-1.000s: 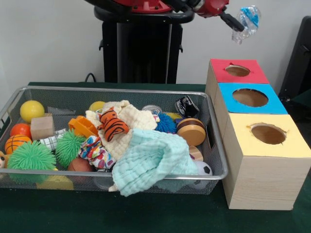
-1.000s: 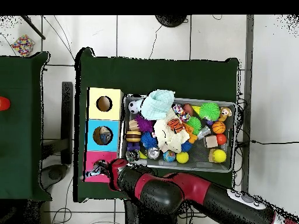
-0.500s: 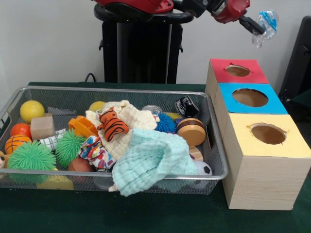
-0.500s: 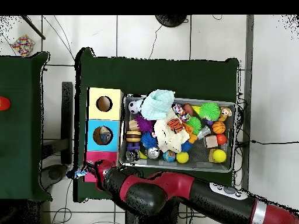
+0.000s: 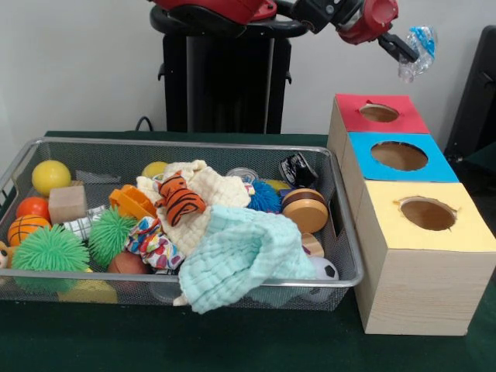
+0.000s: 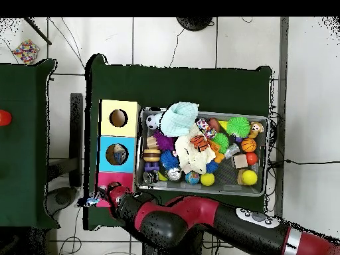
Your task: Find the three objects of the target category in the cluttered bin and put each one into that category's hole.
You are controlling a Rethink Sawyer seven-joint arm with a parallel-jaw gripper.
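My gripper (image 5: 404, 53) is high at the upper right, shut on a crinkled clear and blue plastic piece (image 5: 416, 49). It hangs above and just beyond the red box (image 5: 380, 115) with its round hole (image 5: 379, 112). In the overhead view the gripper (image 6: 99, 197) and plastic piece (image 6: 88, 200) sit just off the red box's (image 6: 109, 180) outer corner. Beside it stand the blue box (image 5: 398, 156) and the yellow box (image 5: 426, 215), each with a hole.
The wire bin (image 5: 178, 146) holds balls, spiky green balls (image 5: 49, 249), a striped tiger toy (image 5: 182, 198), a cream cloth, a mint cloth (image 5: 242, 257), wooden discs (image 5: 305, 211) and a wooden block (image 5: 67, 203). The red arm (image 6: 206, 223) crosses below the bin.
The gripper with the plastic piece swung right from over the red box to past its outer edge, then settled slightly back and lower.
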